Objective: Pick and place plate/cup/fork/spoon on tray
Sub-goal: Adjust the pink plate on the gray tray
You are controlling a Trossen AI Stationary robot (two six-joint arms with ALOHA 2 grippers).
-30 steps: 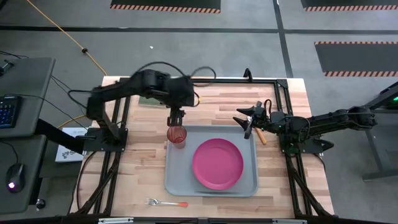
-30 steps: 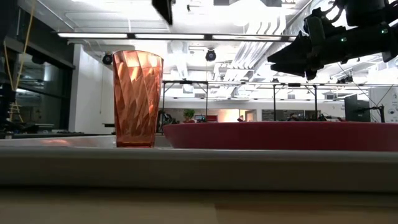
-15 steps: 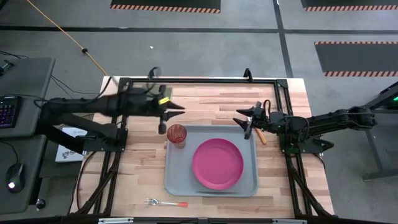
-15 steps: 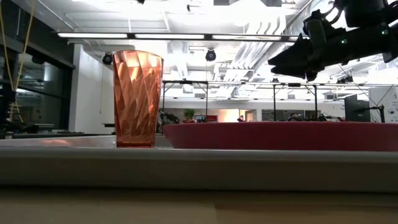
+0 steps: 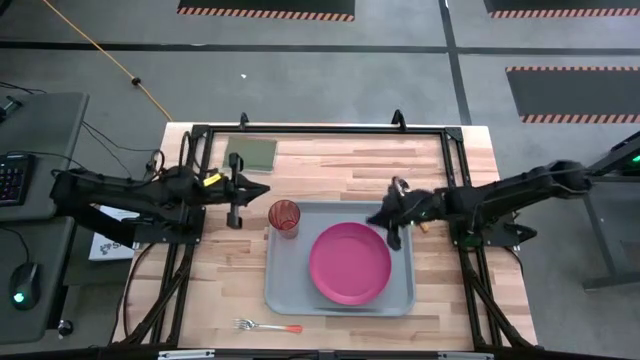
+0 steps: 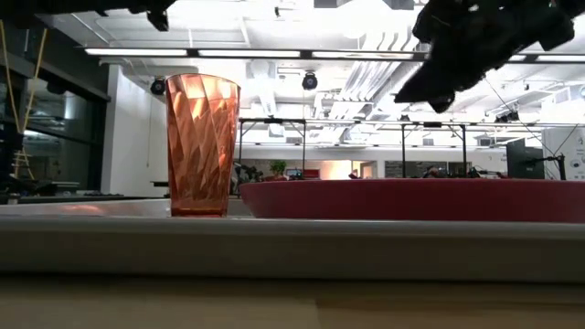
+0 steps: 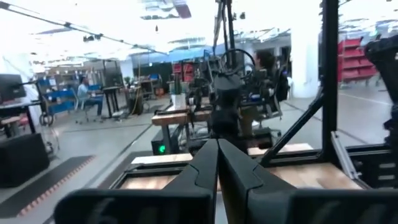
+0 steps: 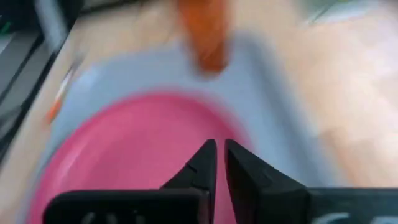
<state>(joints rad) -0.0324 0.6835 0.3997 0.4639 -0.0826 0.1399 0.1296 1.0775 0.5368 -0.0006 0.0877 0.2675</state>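
The grey-blue tray (image 5: pixel 281 290) lies in the table's middle. The pink plate (image 5: pixel 350 262) rests flat on it, and the orange cup (image 5: pixel 285 218) stands upright in its far left corner. The fork (image 5: pixel 268 326) lies on the table near the front edge. Of the spoon, only a bit of orange handle (image 5: pixel 424 226) and part of the silver bowl show, on the table under my right arm. My right gripper (image 5: pixel 384 221) hangs shut over the tray's far right corner, above the plate's rim (image 8: pixel 137 143), with nothing between its fingers. My left gripper (image 5: pixel 262 188) is shut, left of the cup and off the tray.
A flat green pad (image 5: pixel 250 155) lies at the table's far left. A dark metal frame (image 5: pixel 320 130) runs along the table's edges. Bare wood shows left of the tray and along the front, around the fork.
My left gripper has left its place above the cup, swung level, drawn back toward the table's left edge and shut. My right gripper has gone toward the near edge and down over the tray's far right corner, and its open fingers have come together. Cup and plate have stayed put.
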